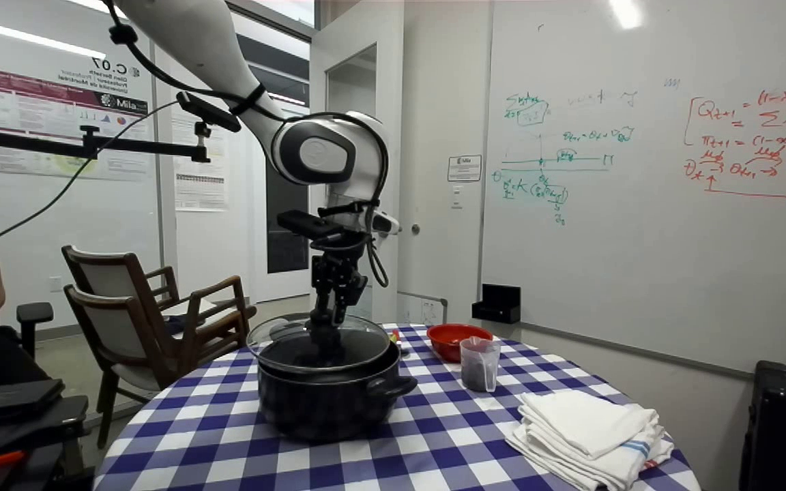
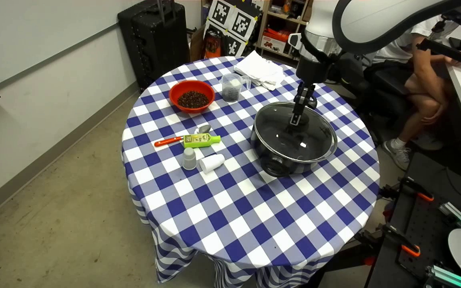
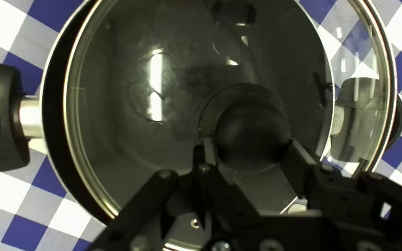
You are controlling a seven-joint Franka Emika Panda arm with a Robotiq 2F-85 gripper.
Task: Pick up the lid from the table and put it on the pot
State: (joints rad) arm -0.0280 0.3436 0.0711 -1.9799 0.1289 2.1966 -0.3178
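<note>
Nearest in wrist view, the claw [image 3: 251, 143] looks clamped on the knob [image 3: 253, 129] of the lid [image 3: 180, 87]. Lid's over the pot [image 1: 328, 406], off-ctr: overhanging one side, short on the opp.; contact unclear. Step prob. final placing; next move calls for shifting lid to ctr, seating it, then release.

- Arm [image 1: 219, 58]: angled down from above, bent at the wrist [image 1: 328, 151].
- Gripper [image 3: 252, 149]: pointing downward.
- Fingers [image 3: 297, 170]: parted, apparently clamped, though shadow limits certainty.
</note>
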